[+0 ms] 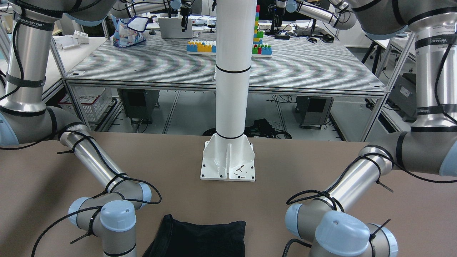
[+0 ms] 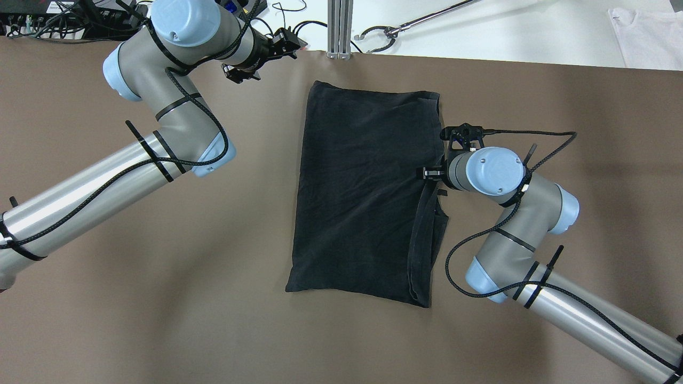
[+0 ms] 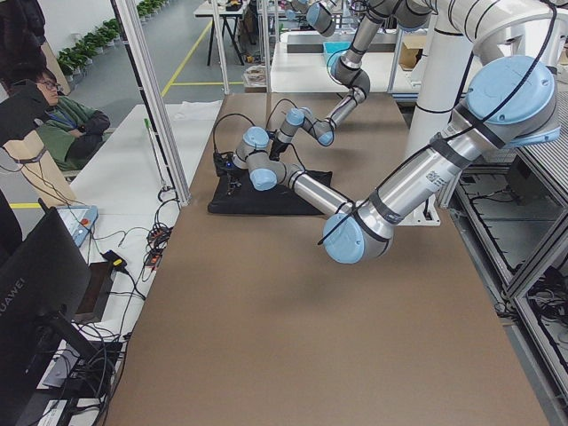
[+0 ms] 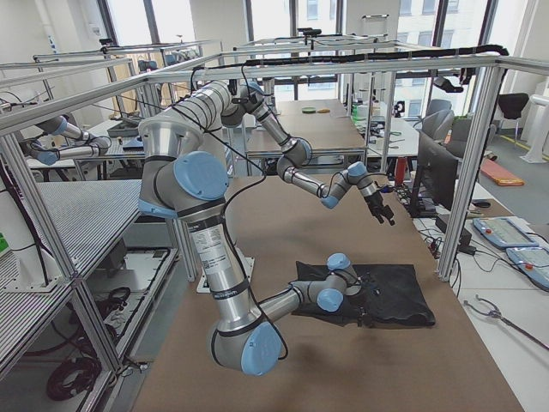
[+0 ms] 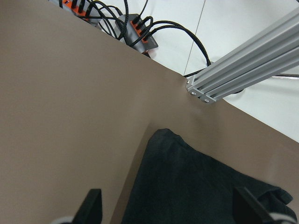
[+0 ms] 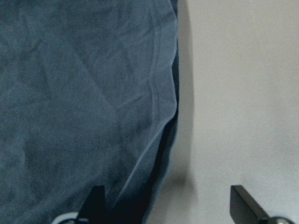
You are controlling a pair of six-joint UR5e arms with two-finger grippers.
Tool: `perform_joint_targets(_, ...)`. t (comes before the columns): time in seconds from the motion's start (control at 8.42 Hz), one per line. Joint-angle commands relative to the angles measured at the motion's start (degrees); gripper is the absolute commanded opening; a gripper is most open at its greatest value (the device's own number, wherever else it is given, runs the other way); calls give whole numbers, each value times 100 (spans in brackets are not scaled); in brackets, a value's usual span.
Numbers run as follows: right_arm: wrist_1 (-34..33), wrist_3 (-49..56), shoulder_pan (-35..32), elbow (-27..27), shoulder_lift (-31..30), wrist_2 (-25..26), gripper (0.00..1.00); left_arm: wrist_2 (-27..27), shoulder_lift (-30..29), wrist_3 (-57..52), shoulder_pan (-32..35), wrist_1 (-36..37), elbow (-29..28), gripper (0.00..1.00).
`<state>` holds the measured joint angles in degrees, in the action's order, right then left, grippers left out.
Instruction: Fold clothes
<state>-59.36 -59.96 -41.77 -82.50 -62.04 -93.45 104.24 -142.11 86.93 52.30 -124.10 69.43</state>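
We see the black cloth (image 2: 363,186) lying flat mid-table on the brown tabletop (image 2: 160,320). The left gripper (image 5: 170,207) hangs wide open over bare table beside the cloth's far corner. The right gripper (image 6: 168,207) gapes over its right edge. A slatted bench (image 1: 303,67) stands behind the white pillar (image 1: 232,71).

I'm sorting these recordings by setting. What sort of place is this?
Probably a robotics lab: aluminium-frame work cells, other robot arms at neighbouring benches, and a seated operator alongside the table.

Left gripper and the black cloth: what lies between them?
Only bare brown table, as the overhead view shows: the left gripper hovers beside the cloth's far corner, apart from it.
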Motion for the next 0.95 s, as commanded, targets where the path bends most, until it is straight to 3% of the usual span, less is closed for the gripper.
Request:
perform_joint_targets(0.0,-5,2,11,-371,-509,-111,94,0,-10,0,0,0,0,100)
perform_joint_targets(0.36,-5,553,-16,-1002,-1177,-453,94,0,-27,0,0,0,0,100)
perform_joint_targets(0.83,-181,355,-42,-1908,-1127,-902,94,0,-27,0,0,0,0,100)
